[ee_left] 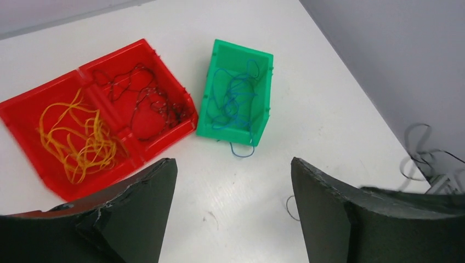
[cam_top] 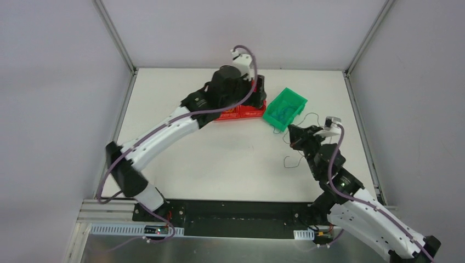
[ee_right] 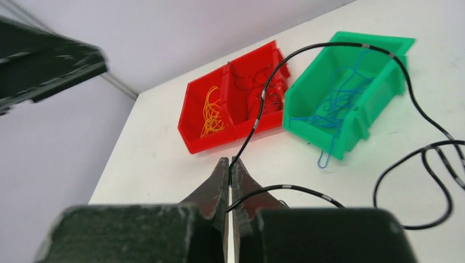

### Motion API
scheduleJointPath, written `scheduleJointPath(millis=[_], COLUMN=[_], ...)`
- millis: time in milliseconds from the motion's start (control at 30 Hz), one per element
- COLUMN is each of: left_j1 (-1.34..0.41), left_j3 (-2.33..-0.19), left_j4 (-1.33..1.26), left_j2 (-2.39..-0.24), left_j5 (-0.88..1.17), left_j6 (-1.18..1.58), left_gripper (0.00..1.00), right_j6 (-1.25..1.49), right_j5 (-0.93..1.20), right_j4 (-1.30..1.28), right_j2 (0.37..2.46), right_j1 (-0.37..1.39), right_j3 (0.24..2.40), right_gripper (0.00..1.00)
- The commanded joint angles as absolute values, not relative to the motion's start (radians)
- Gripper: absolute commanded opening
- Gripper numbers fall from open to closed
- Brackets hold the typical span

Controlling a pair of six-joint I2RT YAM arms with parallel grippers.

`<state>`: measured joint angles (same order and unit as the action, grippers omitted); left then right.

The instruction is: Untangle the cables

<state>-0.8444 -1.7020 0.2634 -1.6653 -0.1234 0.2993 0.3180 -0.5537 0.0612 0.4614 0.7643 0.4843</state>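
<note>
Thin cables lie sorted in bins. Yellow-orange cables (ee_left: 77,137) fill the left half of the red bin (ee_left: 164,138), and dark cables (ee_left: 143,101) its right half. Blue cables (ee_left: 236,98) sit in the green bin (ee_left: 225,131), with one loop hanging over its near wall. My left gripper (ee_left: 233,160) hovers high above the red bin, open, with nothing between its fingers. My right gripper (ee_right: 229,160) is shut on a dark cable (ee_right: 260,104) with light bands. That cable arcs up over the bins and loops onto the table at the right.
From above, the red bin (cam_top: 241,113) is partly under the left arm, and the green bin (cam_top: 285,108) stands tilted to its right. Loose dark wire (cam_top: 293,160) curls around the right gripper (cam_top: 293,138). Grey walls close in the table.
</note>
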Motion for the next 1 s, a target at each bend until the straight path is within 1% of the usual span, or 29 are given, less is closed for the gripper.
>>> scheduleJointPath(millis=[0,100,200,400,500,567,633,767,967], left_j1=[-0.849,-0.849,-0.849,-0.849,-0.848,-0.849,-0.849,-0.85,-0.851], left_j3=[-1.488,-1.286,-1.06,-0.668,-0.498,-0.44,-0.426,-0.414,-0.419], left_j4=[0.254,0.212,0.153,0.018,-0.113,-0.145,-0.143,-0.126,-0.097], left_j2=[-1.4,-1.225,-1.063,-0.778,-0.672,-0.613,-0.563,-0.533,-0.535], left_j5=[-0.234,-0.304,-0.378,-0.525,-0.583,-0.636,-0.607,-0.582,-0.573], left_j6=[0.339,0.372,0.388,0.46,0.401,0.396,0.408,0.421,0.435], left_gripper=[0.8,0.82,0.85,0.86,0.88,0.92,0.93,0.93,0.93], right_j6=[0.241,0.205,0.178,0.147,0.128,0.109,0.092,0.083,0.079], right_j5=[-0.378,-0.289,-0.247,-0.242,-0.243,-0.262,-0.264,-0.266,-0.318], right_j4=[0.263,0.385,0.411,0.44,0.454,0.471,0.498,0.555,0.716], right_j2=[0.633,0.755,0.887,1.09,1.202,1.271,1.342,1.471,1.629], right_j1=[0.761,0.759,0.757,0.736,0.725,0.718,0.705,0.674,0.626], right_j3=[0.643,0.723,0.868,1.098,1.194,1.246,1.29,1.344,1.321], right_gripper=[0.0,0.0,0.0,0.0,0.0,0.0,0.0,0.0,0.0])
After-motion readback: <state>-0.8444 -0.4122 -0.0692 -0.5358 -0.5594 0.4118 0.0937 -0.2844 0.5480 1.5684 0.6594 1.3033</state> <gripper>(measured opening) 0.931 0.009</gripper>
